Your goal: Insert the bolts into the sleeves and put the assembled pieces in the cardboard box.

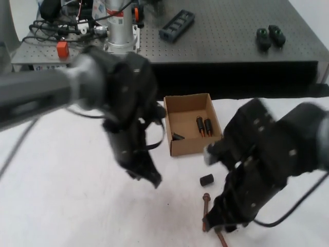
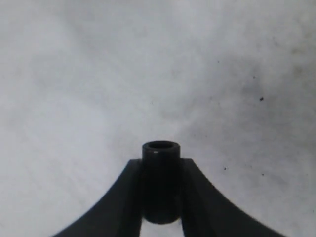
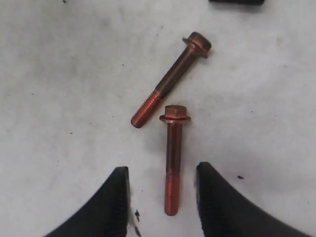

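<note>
The left gripper (image 2: 161, 183) had its fingers clamped on a black sleeve (image 2: 160, 153) over the white cloth (image 2: 98, 74). The right gripper (image 3: 162, 170) had its fingers apart, one on each side of a copper bolt (image 3: 174, 143) lying on the cloth, near the cardboard box (image 1: 193, 146).

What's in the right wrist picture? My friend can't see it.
One copper-coloured bolt lies on a white cloth between the open fingers of the right end effector; a second bolt lies slanted just beyond it.

Left arm (image 1: 118, 87) had black housing and a grey tube toward 9 o'clock. Right arm (image 1: 277, 149) was black, blocky. Right gripper (image 3: 162, 169) had tapered black fingers (image 3: 111, 207).
</note>
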### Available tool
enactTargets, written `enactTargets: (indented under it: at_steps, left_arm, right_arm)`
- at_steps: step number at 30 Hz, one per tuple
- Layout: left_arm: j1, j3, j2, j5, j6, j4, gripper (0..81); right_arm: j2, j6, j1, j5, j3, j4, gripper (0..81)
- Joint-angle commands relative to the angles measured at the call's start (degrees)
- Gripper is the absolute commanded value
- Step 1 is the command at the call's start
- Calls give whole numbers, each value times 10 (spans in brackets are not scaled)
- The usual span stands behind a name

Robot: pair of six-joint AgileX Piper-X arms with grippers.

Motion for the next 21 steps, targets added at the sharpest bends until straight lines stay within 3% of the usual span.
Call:
enactTargets:
  at_steps: [1, 7, 9, 12, 14, 21]
  left_arm:
    - [4, 50, -42, -1, -21, -36, 7]
    - [4, 96, -120, 19, -26, -60, 7]
    - [4, 96, -131, 19, -26, -60, 7]
    - [4, 96, -145, 19, -26, -60, 7]
    - [4, 96, -153, 35, -28, -57, 7]
    - [4, 159, -229, 252, -108, -146, 7]
  right_arm:
    - [37, 2, 1, 1, 1, -21, 315]
    - [85, 2, 1, 1, 1, -66, 301]
    - [89, 2, 1, 3, 1, -72, 237]
    - [89, -10, 1, 14, 1, -66, 41]
    - [89, -20, 1, 14, 1, -71, 24]
    - [-12, 4, -21, -22, 10, -159, 24]
